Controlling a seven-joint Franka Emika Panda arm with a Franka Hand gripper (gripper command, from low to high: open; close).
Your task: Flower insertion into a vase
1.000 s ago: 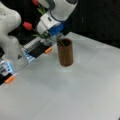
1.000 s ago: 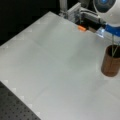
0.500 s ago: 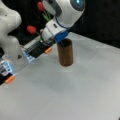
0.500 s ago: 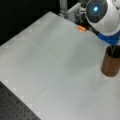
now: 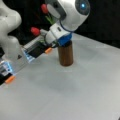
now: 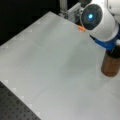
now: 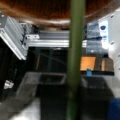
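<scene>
One flower stem [image 7: 76, 60] runs between the jaws, clamped, directly over the vase [image 5: 65, 55] on the table [image 5: 75, 92].

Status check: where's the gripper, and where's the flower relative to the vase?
Gripper hidden behind the wrist, over the vase. Green flower stem runs down to the vase rim. Red blooms behind. Nothing blocking.

Arm's wrist [image 5: 62, 37] over the vase [image 5: 65, 54]; open table [image 5: 75, 95] around.
</scene>
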